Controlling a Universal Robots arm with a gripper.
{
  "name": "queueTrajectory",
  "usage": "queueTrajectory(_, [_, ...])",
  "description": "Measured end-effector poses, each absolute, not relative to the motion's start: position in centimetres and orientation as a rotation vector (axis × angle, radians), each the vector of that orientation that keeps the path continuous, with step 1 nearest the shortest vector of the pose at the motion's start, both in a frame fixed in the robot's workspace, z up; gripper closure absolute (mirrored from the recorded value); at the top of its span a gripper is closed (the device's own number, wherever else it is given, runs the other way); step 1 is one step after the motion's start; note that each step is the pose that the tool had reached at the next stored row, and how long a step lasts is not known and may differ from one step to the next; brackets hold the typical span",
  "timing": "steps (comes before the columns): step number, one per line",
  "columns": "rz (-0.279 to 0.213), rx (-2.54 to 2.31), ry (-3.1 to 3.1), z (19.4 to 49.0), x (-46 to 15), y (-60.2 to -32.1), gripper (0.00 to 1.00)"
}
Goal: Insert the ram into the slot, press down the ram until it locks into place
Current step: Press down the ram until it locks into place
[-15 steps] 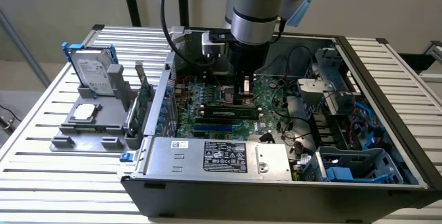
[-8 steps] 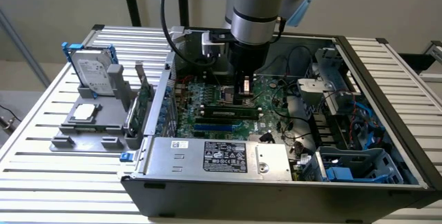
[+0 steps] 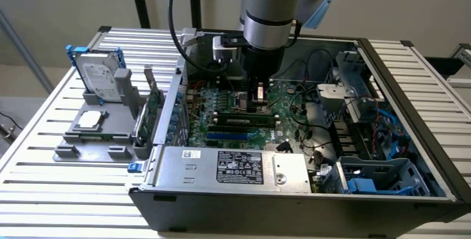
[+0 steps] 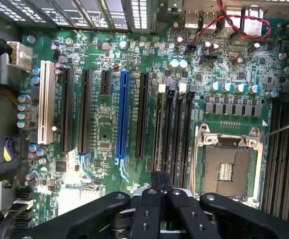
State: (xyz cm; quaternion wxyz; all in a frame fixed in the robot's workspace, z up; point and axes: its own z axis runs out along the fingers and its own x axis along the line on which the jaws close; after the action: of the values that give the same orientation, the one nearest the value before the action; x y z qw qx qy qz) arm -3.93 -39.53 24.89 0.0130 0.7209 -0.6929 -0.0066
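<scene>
Desk (image 3: 44, 156): a slatted metal surface is seen, carrying an open computer case and a grey fixture.
Computer case (image 3: 294, 206): laid on its side with the cover off, placed at the centre of the exterior view; a power supply (image 3: 235, 167) with a label sits along its 6 o'clock edge.
Motherboard (image 4: 104, 129): a large green board is seen flat on the case floor; a blue slot (image 4: 123, 114), black expansion slots, a white slot (image 4: 46, 102) and an empty CPU socket (image 4: 227, 167) are shown in the wrist view.
Arm (image 3: 268, 15): held vertically over the board, entering from 12 o'clock of the exterior view.
Grey fixture (image 3: 96, 131): set at 9 o'clock of the case; a hard drive (image 3: 99, 81) is propped on it.
Ram (image 3: 246, 121): a long thin stick is seen lying seated along a socket on the board, just at 6 o'clock of the pincer tip in the exterior view.
Pincer (image 3: 257, 104): lowered close above the board beside the ram; in the wrist view (image 4: 159, 186) the black fingers are pressed together, clenched, with nothing seen between them.
</scene>
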Motion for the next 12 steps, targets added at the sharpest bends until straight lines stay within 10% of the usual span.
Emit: queueTrajectory(12, [-0.021, 2.246, -2.159, 23.4, -4.2, -39.3, 0.89])
